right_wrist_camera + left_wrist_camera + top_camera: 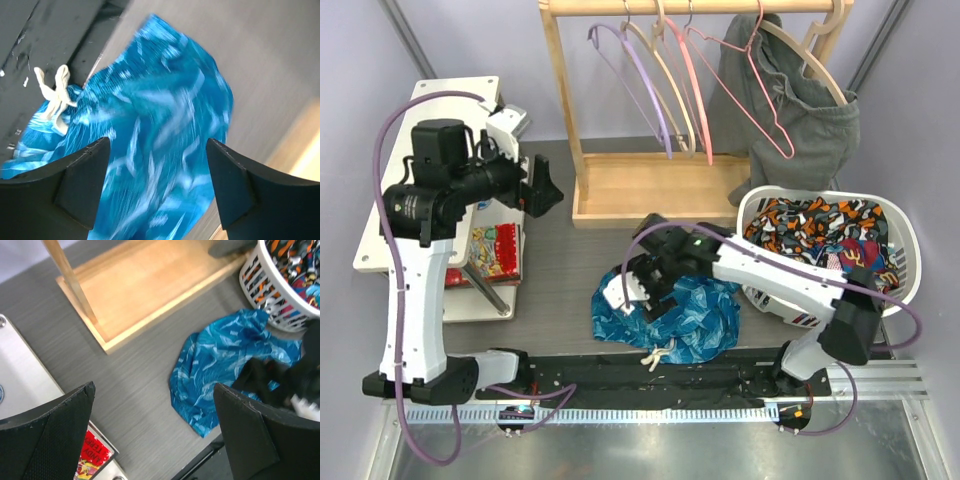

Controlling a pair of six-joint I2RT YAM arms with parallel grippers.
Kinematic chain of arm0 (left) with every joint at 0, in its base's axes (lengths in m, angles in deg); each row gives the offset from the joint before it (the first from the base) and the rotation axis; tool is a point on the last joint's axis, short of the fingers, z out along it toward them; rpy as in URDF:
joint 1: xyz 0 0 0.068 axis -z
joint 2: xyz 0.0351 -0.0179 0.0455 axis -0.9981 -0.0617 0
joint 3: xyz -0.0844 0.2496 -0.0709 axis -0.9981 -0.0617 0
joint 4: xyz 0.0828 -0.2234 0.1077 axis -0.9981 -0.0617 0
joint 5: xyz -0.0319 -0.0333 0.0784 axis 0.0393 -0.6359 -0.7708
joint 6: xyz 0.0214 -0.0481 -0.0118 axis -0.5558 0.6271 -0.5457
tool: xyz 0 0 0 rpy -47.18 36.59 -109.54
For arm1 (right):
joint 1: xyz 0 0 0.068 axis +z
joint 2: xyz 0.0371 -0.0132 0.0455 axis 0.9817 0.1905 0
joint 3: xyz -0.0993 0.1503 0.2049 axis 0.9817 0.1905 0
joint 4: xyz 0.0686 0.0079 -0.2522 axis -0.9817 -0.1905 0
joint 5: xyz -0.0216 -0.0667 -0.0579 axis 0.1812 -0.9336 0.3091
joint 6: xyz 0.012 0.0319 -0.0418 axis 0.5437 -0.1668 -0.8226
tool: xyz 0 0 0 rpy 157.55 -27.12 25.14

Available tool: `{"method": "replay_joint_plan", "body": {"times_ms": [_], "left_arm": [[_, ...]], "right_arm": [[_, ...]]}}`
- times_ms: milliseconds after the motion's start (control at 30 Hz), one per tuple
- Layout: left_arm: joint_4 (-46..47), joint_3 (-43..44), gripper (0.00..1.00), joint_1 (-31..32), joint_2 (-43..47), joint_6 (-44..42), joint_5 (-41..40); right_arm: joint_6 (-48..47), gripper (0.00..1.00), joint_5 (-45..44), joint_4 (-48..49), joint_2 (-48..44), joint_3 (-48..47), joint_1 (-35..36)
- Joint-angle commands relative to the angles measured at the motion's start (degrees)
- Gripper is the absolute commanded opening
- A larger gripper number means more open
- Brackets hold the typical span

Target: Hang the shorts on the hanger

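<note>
- The shorts lie crumpled on the dark table in front of the wooden rack, on the side nearer the arm bases. Their white drawstring trails at the edge farthest from the rack.
- The hanger hangs from the rack's top rail, to the right of the other empty hangers there, with its lower corner crossing a grey garment.
- The right arm reaches from its base leftward and toward the rack, elbow low and wrist bent down. The right gripper is over the shorts' left part.
- In the right wrist view its fingers stand wide apart above the blue cloth and hold nothing.
- The left arm stands tall, forearm level and pointing toward the rack's left post. The left gripper is raised just left of the rack's base, spread wide and empty.
- A white basket of patterned clothes sits right of the rack's base.
</note>
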Motion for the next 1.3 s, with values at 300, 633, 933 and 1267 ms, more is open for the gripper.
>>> {"method": "replay_joint_plan", "body": {"times_ms": [300, 633, 933, 1267], "left_arm": [[1.8, -1.1, 1.00, -3.8, 3.7, 3.2, 4.2], [1.4, -5.5, 1.00, -3.8, 6.3, 2.2, 3.0], [1.2, -8.3, 1.00, -3.8, 7.3, 1.7, 2.8], [0.6, -7.7, 1.00, -3.8, 7.0, 1.1, 2.1]], "right_arm": [[-27.4, 0.64, 2.6, 1.8, 20.8, -11.1, 10.5], [-32.5, 0.64, 0.2, 1.9, 30.5, -14.4, 11.2], [-35.7, 0.68, -1.8, -3.1, 34.9, -18.1, 12.9], [-33.0, 0.01, -9.1, -7.6, 37.9, -17.2, 14.3]]}}
